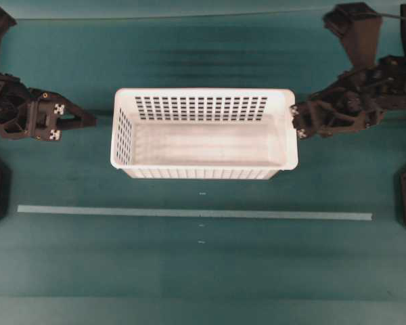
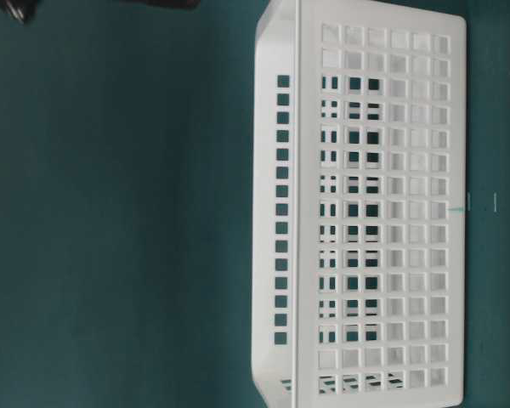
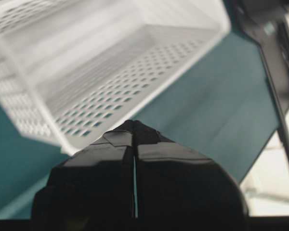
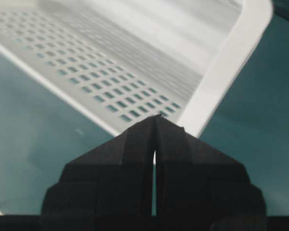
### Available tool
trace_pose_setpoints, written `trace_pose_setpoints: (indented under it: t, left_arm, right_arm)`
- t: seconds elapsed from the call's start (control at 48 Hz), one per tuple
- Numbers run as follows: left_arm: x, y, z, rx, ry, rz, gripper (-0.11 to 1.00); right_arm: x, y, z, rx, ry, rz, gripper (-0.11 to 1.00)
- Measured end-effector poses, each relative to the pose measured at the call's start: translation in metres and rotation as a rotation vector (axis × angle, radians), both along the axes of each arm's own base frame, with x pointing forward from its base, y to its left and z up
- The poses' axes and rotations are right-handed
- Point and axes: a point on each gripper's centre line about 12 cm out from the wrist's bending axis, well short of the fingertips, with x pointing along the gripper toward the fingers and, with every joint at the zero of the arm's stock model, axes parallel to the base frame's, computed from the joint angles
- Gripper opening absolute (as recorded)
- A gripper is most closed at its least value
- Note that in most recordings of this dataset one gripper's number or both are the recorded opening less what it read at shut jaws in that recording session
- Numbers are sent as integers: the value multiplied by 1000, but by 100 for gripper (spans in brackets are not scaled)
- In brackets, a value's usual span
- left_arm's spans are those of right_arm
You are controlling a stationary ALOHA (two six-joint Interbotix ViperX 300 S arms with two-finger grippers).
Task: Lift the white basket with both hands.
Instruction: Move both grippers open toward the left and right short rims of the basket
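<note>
White plastic basket (image 1: 204, 135) upright on teal table (image 1: 203, 271), near the middle, long sides running left to right, pale tape strip (image 1: 195, 214) on the cloth just in front. Walls slotted in rows, rim rolled, inside bare.

Left gripper (image 1: 89, 120) level with the basket's left end, a little apart from the rim, not touching in the overhead view. Jaws pressed together, tips forming one point, aimed toward the basket's short wall. From the left wrist view, left gripper (image 3: 135, 126) tip low in frame, basket (image 3: 111, 67) beyond it and tilted across the picture, corner closest to the tip.

Right gripper (image 1: 296, 122) at the basket's right end, tips right at the rim; contact or a hair's gap, cannot tell. Jaws likewise closed, holding nothing. From the right wrist view, right gripper (image 4: 155, 120) point just beneath the rim's rounded corner, basket (image 4: 135, 62) stretching away.

Both arms reaching inward from the table's far corners, forearms angled down, wrists bent toward the basket.
</note>
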Motion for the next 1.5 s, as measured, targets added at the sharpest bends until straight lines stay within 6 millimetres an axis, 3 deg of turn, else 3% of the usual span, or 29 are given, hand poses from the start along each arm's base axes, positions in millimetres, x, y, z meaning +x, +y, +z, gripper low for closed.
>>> trace_pose_setpoints:
  t: [0.438,0.896,1.104,1.188,1.25,1.396,1.5]
  left_arm:
    - [-2,18,-26,-151,321,143,-4]
    - [18,33,-29,-174,407,178,-3]
    - [23,35,-26,-151,376,163,5]
    - [25,36,-25,-135,357,151,13]
    - [26,36,-25,-129,347,146,25]
    - [26,36,-30,-138,356,154,67]
    - [27,36,-35,-165,362,177,93]
  right_arm:
    - [24,-34,-1,100,282,-92,1]
    - [27,-28,-9,132,342,-108,6]
    - [27,-29,-17,145,336,-149,20]
    - [26,-29,-18,144,338,-150,31]
    - [26,-29,-19,147,336,-158,45]
    - [25,-29,-20,152,336,-173,80]
    - [26,-33,-23,156,326,-196,95]
